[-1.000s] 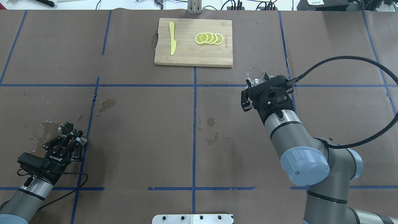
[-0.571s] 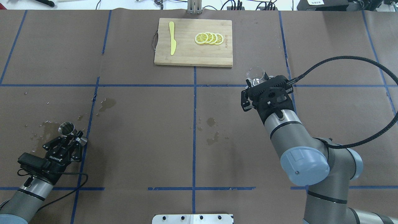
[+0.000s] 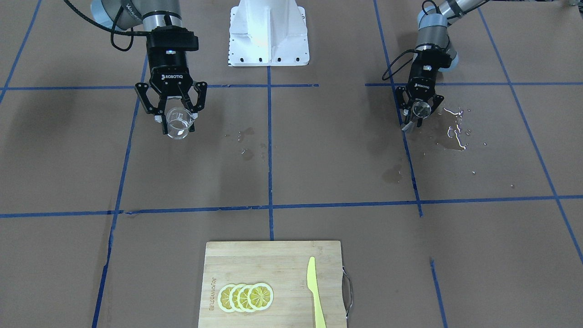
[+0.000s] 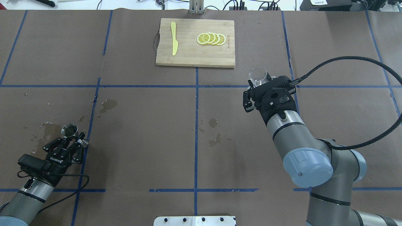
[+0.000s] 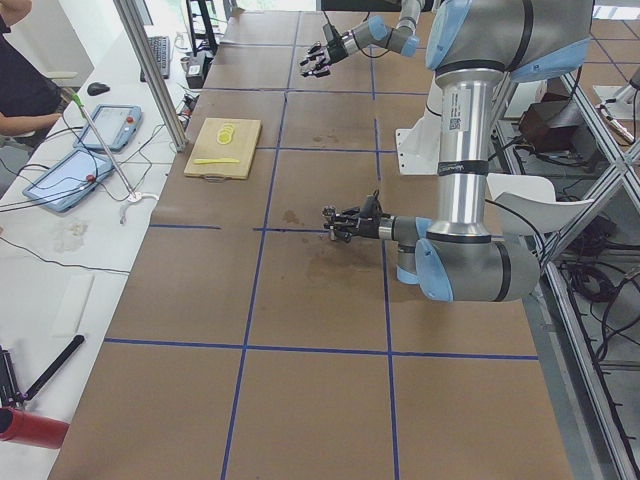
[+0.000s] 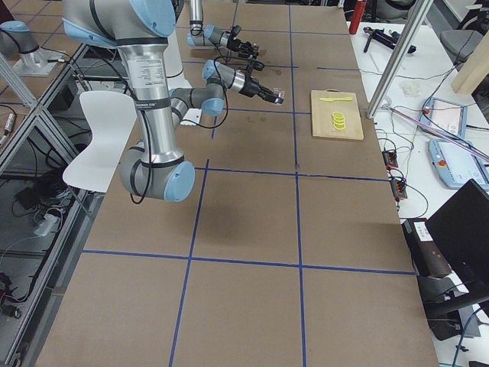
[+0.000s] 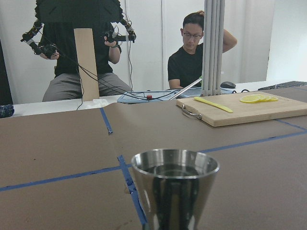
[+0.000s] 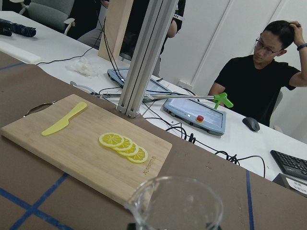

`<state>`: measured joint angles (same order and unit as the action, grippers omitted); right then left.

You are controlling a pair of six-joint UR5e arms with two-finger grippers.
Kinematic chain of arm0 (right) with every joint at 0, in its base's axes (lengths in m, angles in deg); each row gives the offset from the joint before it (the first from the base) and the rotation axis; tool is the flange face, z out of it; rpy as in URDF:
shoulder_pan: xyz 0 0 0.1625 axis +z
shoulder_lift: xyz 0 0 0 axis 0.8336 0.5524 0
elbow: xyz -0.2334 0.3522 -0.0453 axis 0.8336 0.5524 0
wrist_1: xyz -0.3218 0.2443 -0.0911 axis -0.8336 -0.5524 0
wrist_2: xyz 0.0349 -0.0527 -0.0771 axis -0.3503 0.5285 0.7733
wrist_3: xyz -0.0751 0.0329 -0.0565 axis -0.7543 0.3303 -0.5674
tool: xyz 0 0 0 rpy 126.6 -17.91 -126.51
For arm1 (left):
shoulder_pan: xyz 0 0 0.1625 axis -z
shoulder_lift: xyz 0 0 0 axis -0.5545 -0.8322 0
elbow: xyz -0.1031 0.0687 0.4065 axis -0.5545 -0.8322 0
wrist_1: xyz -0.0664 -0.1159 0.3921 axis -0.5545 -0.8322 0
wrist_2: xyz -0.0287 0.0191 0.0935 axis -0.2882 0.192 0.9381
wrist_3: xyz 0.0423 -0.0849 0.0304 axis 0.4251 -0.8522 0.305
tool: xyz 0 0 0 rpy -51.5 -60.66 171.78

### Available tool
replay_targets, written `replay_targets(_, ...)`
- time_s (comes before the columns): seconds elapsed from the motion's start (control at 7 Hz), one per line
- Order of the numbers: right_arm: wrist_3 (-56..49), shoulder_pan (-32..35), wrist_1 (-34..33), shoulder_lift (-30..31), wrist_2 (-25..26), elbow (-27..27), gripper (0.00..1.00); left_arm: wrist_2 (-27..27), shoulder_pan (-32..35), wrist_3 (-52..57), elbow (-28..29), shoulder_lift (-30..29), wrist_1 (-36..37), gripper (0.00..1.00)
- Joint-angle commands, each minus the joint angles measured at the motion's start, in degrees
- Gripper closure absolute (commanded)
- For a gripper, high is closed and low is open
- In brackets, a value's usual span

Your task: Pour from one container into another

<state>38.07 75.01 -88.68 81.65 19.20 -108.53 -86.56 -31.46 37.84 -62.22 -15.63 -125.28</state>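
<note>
The small steel jigger stands upright at the table's near left, and my left gripper is opening around its waist. In the front-facing view the jigger sits between the left gripper's fingers, low over a wet patch. In the left wrist view the jigger's wide top cup fills the lower middle. My right gripper is shut on the clear glass cup, held upright above the table on the right. The cup pokes out ahead of the right wrist, and its rim shows in the right wrist view.
A bamboo cutting board lies at the far middle with several lemon slices and a yellow plastic knife. Wet spots mark the paper at the centre and around the jigger. The robot's white base is near.
My left gripper has opened slightly around the jigger. The right arm and the glass cup have hardly moved.
</note>
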Motion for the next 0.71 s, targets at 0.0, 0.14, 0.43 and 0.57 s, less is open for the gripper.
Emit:
replay_targets(0.0,0.0,0.1,0.0,0.0,0.0,-0.2,1.00,-0.1,0.1,0.0,-0.3,0.0,-0.1,0.56)
replay_targets(0.14,0.0,0.1,0.0,0.0,0.0,-0.4,1.00,-0.2,0.1,0.1,-0.6,0.2,-0.1,0.53)
replay_targets(0.43,0.0,0.1,-0.1,0.0,0.0,-0.8,1.00,-0.3,0.1,1.8,-2.9,0.8,-0.1,0.36)
replay_targets(0.57,0.0,0.1,-0.1,0.0,0.0,-0.8,1.00,-0.3,0.1,2.0,-2.9,1.1,-0.1,0.35)
